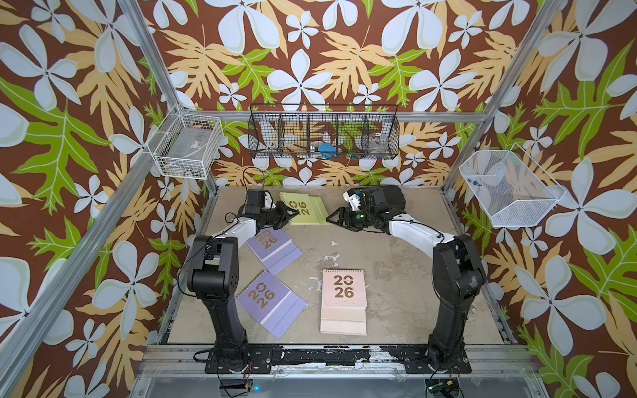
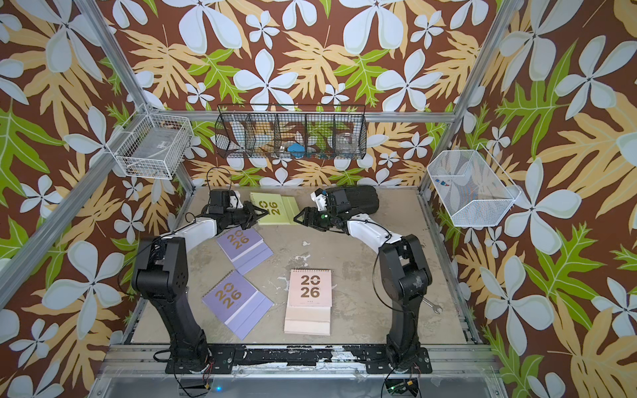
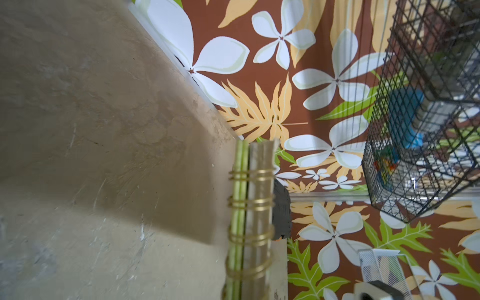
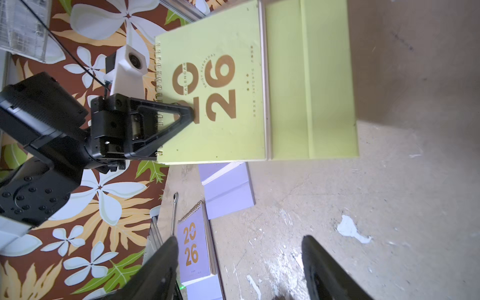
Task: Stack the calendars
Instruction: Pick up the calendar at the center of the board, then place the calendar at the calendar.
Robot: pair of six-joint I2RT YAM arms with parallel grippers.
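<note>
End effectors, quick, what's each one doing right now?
Left end effector: closed on the lime green calendar at its spiral edge.
Right end effector: open, holding nothing.

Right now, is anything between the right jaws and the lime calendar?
Nothing visible. The right jaws stand open just off the lime calendar, with nothing in the gap. The left jaws are shut on its spiral edge, on the opposite side.

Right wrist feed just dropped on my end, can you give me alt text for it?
The left gripper is shut on the spiral-bound edge of the lime green calendar, cover facing up. The right gripper is open above the table, holding nothing. One lilac calendar and another lilac calendar lie flat nearby, a wrench beside them.
</note>
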